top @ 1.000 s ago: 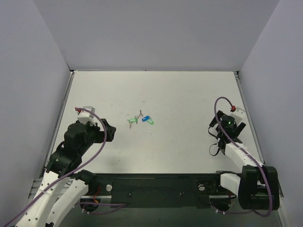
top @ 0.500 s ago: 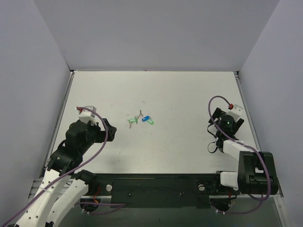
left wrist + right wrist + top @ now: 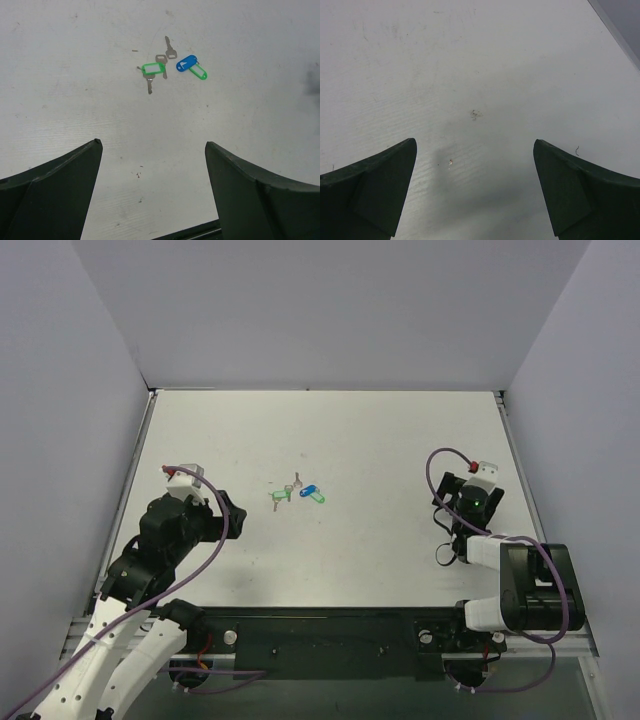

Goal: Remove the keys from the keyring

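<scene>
Keys (image 3: 154, 68): small cluster, green-headed, blue-headed and bare silver, lying on table (image 3: 250, 30). Left gripper (image 3: 152, 144): jaws wide, empty. Right gripper (image 3: 475, 141): jaws wide, empty, well apart from keys.

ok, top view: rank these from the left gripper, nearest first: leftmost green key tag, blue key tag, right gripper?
From the left gripper:
1. green key tag, middle of the view, left of the blue one.
2. blue key tag, just right of it.
3. right gripper, far over on the right side.
</scene>
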